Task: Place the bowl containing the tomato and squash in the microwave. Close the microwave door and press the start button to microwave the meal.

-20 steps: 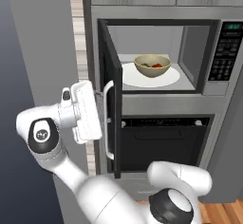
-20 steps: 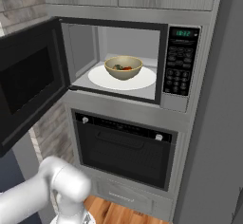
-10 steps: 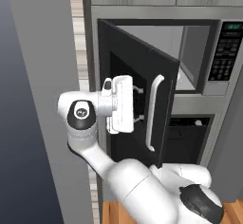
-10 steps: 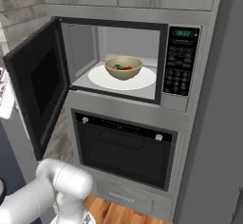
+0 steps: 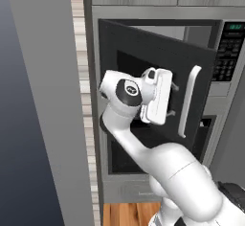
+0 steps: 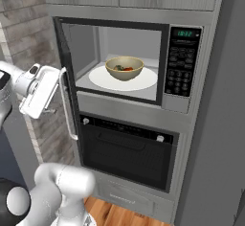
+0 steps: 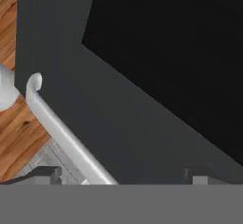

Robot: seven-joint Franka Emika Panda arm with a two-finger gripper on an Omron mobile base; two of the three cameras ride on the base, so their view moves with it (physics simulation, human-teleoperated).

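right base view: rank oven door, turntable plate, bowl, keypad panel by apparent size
Largest to smallest, as they look:
1. oven door
2. turntable plate
3. keypad panel, close to the plate in area; unsure
4. bowl

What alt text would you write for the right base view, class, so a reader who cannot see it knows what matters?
The bowl with red and dark food sits on the white turntable plate inside the open microwave. At left, the robot's white hand, its gripper just short of the microwave door near the white handle, faces the door. A black oven sits below.
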